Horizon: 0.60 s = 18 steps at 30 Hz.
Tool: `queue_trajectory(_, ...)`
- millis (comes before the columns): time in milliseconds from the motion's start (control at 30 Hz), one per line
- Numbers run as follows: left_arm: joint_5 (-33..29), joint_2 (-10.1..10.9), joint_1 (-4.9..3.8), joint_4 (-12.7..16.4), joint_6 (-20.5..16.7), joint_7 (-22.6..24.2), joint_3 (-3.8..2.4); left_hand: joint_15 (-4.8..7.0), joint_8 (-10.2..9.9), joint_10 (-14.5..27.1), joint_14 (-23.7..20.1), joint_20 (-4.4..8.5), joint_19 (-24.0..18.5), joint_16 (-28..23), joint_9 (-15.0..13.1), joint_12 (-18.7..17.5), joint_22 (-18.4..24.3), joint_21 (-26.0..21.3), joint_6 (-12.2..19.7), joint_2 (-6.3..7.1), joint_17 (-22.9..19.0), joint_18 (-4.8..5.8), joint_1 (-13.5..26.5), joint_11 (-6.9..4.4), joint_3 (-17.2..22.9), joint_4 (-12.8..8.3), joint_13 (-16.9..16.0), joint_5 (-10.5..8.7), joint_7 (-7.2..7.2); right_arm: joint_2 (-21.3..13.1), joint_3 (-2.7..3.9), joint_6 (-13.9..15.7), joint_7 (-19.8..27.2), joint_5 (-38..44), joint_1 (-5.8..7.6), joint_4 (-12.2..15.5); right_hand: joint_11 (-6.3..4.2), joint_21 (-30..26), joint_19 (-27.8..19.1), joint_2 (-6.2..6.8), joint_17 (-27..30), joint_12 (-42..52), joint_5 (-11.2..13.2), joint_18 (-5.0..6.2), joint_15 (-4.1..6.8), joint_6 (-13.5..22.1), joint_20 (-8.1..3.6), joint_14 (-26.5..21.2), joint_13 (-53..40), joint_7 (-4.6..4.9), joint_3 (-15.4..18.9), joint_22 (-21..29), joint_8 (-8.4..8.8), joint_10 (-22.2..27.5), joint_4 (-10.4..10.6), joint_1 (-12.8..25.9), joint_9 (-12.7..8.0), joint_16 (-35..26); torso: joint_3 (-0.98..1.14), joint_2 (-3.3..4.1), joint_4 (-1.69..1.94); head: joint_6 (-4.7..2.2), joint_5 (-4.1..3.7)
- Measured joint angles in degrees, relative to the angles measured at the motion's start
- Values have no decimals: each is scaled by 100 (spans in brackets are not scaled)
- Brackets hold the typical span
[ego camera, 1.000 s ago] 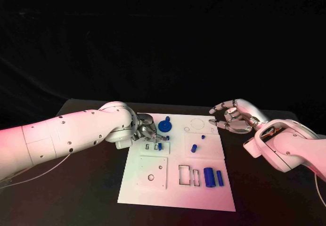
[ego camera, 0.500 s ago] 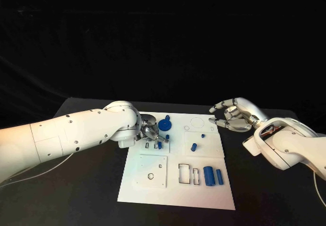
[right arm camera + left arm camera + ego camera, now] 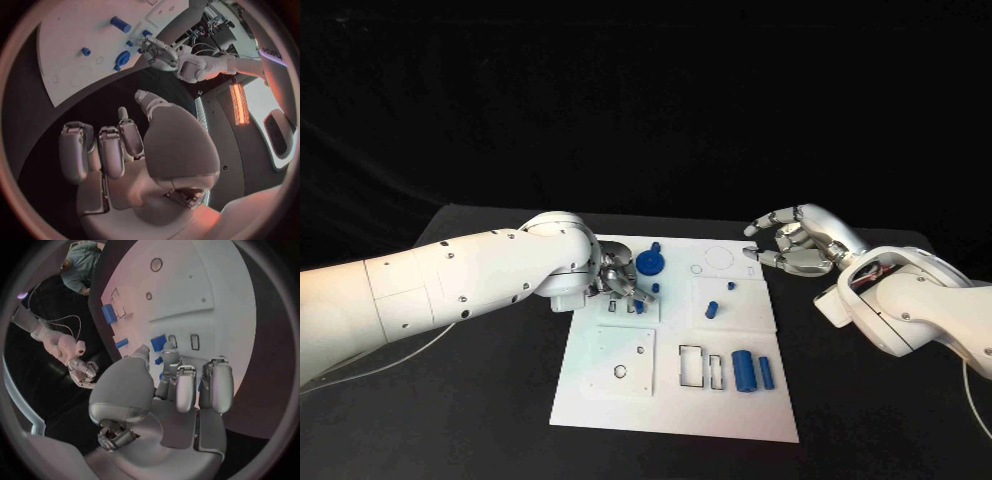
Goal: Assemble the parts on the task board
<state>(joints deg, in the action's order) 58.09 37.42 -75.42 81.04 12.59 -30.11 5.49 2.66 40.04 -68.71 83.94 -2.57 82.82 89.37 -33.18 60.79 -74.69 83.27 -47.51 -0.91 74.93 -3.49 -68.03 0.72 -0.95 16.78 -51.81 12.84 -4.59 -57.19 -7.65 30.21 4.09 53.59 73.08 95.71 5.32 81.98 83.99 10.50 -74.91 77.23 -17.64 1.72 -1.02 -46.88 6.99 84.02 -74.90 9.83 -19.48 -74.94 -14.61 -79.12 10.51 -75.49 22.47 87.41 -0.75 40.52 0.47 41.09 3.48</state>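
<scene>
Head view, task board (image 3: 625,400): parts (image 3: 744,372) seen loose at near right; most slots unfilled.
Left hand (image 3: 620,284): a part is possibly pinched; grasp cannot be told.
Right hand (image 3: 795,249): curled, nothing held, beyond far right edge.

Black table (image 3: 488,400), matte, w/ its far edge ending against dark background. On it: 1 white task board (image 3: 610,400), flat, roughly mid-table, long side running near-to-far, slightly skewed, its near end twd the robot. Thin pale cable (image 3: 387,368) trails over table's left part, well apart from board.
</scene>
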Motion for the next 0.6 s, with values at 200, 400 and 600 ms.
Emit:
queue_trajectory(200, 2, -15, 0, 1, 24, -4, 0, 0, 0, 0, 0, 0, 0, 22, -44, 23, -19, 0, 0, -25, 0, -1, -252, 0, 189, -1, -35, 0, 0, 5, -1, 0, -4, -1, 0, -6, -13, -27, 0, 0, 0, 0, -32, 0, 0, 0, 0, 0, 0, 0, -17, -1, 0, 13, 17, 0, 0, 0, 0, -1, -4, 10, -8)
queue_trajectory(400, -6, -48, 0, -12, 26, -5, 1, 41, -25, 22, 0, 0, 0, 22, -98, 23, -27, 22, 21, -16, -1, -1, -569, -22, 693, 9, -50, 0, 22, 7, -1, 0, -4, -2, -1, -6, -20, -27, 0, 0, 0, 0, -67, 0, 0, 0, 0, 0, 0, 0, -39, -1, -22, 21, 7, 0, 0, 0, -1, 0, -3, 24, -19)
queue_trajectory(600, -39, -53, -9, -19, 15, -4, 2, 41, -98, 41, 0, 21, 21, 22, -164, 23, -27, 22, 53, 292, -1, -1, -722, -43, 1937, 23, -47, -5, 11, 9, -1, 0, -4, -3, -1, -6, -20, -27, 0, 0, 1, 0, -99, 0, 0, 0, 0, 0, 0, 0, -54, 0, -22, 21, -8, 0, -1, 0, 2, -1, -2, 38, -20)
